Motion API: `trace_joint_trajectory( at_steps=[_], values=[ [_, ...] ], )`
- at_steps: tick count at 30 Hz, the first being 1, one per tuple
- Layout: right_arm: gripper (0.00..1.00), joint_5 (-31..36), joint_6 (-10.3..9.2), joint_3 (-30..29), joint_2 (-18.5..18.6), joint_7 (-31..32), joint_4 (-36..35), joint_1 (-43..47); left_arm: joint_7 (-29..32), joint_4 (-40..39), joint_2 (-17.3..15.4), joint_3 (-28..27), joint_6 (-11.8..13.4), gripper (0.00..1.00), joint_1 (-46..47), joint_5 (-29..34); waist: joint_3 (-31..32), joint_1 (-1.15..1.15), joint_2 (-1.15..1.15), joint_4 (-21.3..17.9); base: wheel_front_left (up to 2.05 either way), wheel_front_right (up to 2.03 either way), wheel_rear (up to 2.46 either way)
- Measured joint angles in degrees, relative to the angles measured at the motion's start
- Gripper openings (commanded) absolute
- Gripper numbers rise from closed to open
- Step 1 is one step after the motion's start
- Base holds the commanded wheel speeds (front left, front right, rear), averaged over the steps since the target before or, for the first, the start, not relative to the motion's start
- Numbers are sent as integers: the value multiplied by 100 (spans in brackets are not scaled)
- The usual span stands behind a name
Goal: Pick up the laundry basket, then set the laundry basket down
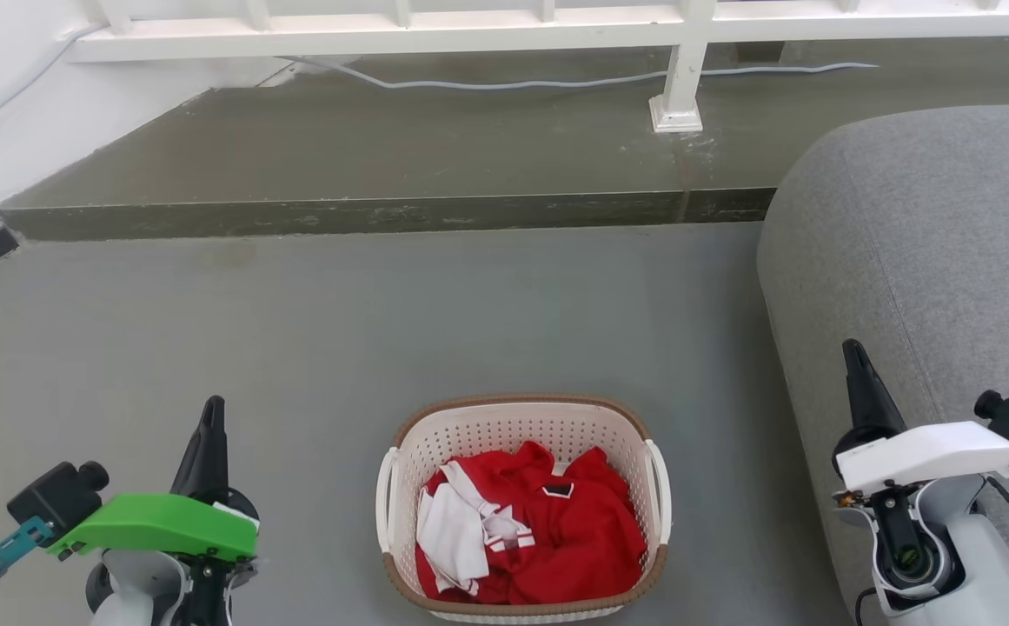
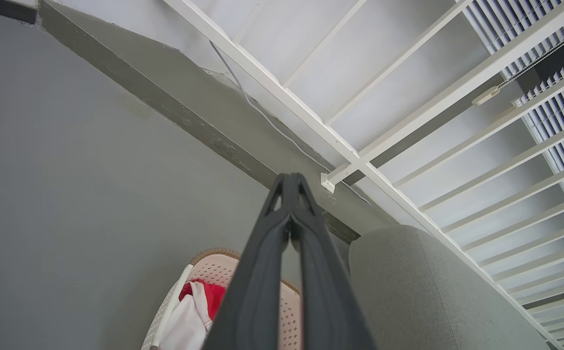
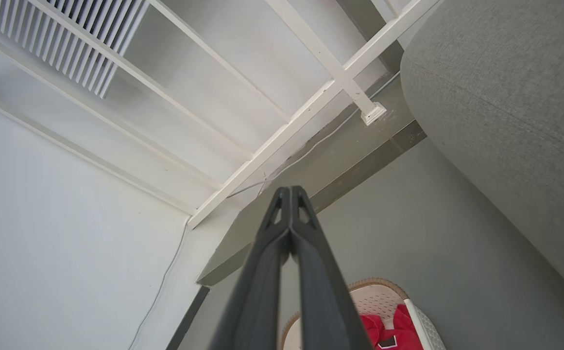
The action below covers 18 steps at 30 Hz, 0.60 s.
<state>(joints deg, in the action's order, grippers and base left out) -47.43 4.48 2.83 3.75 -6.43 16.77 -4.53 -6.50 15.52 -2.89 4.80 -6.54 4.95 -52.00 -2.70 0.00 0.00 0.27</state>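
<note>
Two grippers, one at each lower corner of the head view, both closed and holding nothing. Left gripper (image 1: pixel 211 413) at lower left, above a green cover (image 1: pixel 156 526), dark fingers pressed together and pointing up over bare grey floor (image 1: pixel 339 330). Right gripper (image 1: pixel 856 356) at lower right, above a white cover (image 1: pixel 930 452), fingers likewise pressed together, seen against the side of a grey fabric sofa (image 1: pixel 921 243).

Between them, near the bottom edge, the laundry basket (image 1: pixel 513 430), upright on the floor, well apart from both grippers and near the sofa but not touching it. Cream-white perforated walls, brown woven-look rim, a white loop handle (image 1: pixel 382 496) on each short side. Inside, a crumpled red garment (image 1: pixel 574 530) with a white cloth (image 1: pixel 448 530) bunched at its left.

Beyond the basket, open floor up to a low raised step (image 1: pixel 382 148) in darker grey. On the step, a white post (image 1: pixel 682 87) and a pale cable (image 1: pixel 513 84). Along the top, a white railing (image 1: pixel 400 30).

In the left wrist view, fingertips meeting in a point, with part of the basket and its red and white contents low behind the fingers, and the sofa at right. In the right wrist view, the same closed fingertips, with a corner of the basket at the bottom and the sofa at upper right.
</note>
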Motion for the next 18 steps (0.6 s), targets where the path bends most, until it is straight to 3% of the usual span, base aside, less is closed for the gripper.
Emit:
trace_joint_trajectory(
  at_steps=[18],
  values=[
    [0,-1298,54,-304,-29,392,-3,0,377,12,14,-272,-1,0,0,-1154,75,0,0,-8,0,0,0]
  ],
)
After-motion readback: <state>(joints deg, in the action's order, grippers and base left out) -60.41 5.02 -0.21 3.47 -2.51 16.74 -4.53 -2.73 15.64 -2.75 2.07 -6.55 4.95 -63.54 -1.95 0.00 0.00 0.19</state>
